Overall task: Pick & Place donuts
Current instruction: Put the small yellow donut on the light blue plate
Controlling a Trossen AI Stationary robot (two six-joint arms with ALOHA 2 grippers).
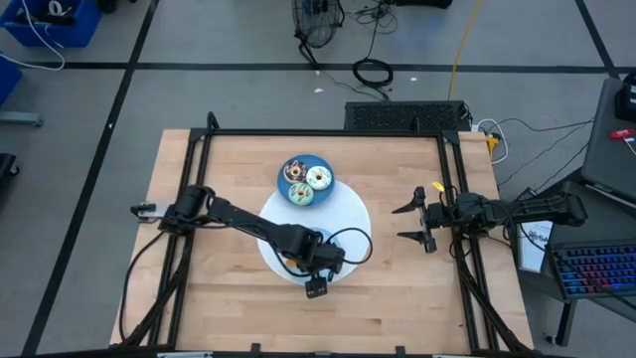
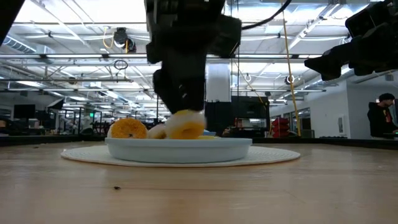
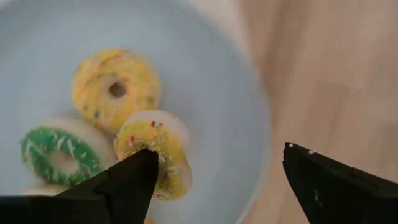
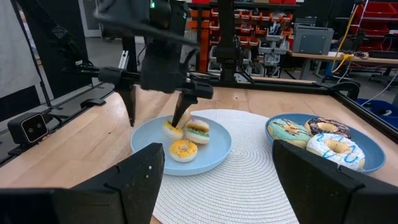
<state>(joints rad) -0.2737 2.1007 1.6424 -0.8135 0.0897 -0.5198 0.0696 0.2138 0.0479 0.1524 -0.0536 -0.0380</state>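
Observation:
A pale blue plate (image 3: 217,81) holds small donuts: a yellow sprinkled one (image 3: 115,87) lies flat, a green one (image 3: 56,152) leans on another, and a yellow-frosted one (image 3: 158,146) stands tilted. My left gripper (image 3: 217,152) hangs over this plate, open wide; one finger is at the tilted donut, the other is beyond the plate's rim, over the wood. A darker blue plate (image 1: 283,177) farther back carries the chocolate (image 1: 295,169), white (image 1: 319,178) and teal (image 1: 300,194) donuts. My right gripper (image 1: 399,223) waits open near the table's right edge, above the wood. My left gripper comes from above, pointing down, and the tip of one finger (image 3: 134,174) lies against the tilted yellow-frosted donut at its frosted face by the hole (image 3: 163,163). The other finger touches nothing. The donut's lower rim rests on the plate.
Both plates sit on a round white woven mat (image 4: 249,180) in the table's middle. Black frame rails (image 1: 452,189) run along the table's left, right and far sides. Bare wood (image 1: 397,298) lies on the near side. A person (image 2: 378,118) stands far off in the room.

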